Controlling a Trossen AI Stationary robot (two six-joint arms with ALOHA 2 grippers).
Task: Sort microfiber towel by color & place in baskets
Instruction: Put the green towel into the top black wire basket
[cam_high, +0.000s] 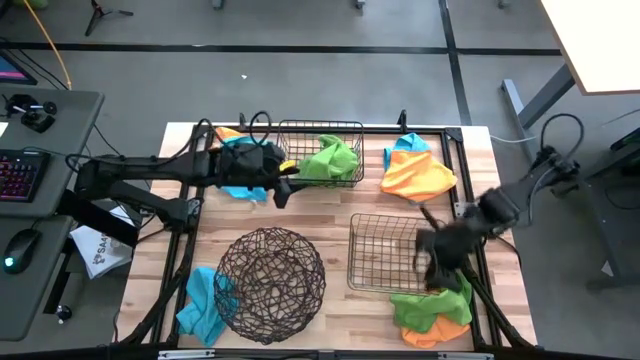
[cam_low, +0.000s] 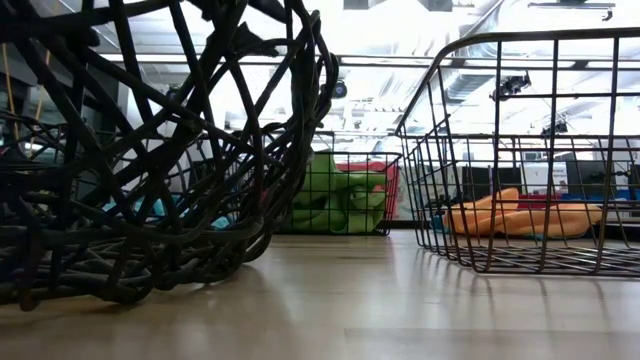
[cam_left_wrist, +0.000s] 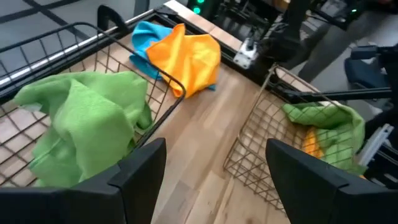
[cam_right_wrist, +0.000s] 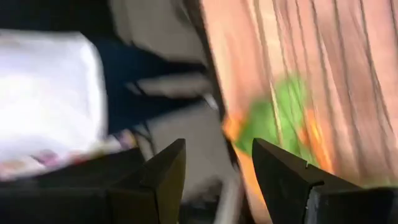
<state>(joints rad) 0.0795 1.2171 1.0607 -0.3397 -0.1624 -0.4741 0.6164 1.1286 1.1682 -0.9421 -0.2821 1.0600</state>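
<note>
My right gripper (cam_high: 432, 262), fingers apart and empty, hangs above the green-and-orange towels (cam_high: 432, 310) heaped beside the empty basket (cam_high: 385, 253); they look soft, light and floppy, so I'd pinch a raised fold.

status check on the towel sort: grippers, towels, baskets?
Left gripper open, empty, beside far basket holding green towel. Right gripper open, empty, near green-orange pile. Near basket, round basket empty.
</note>
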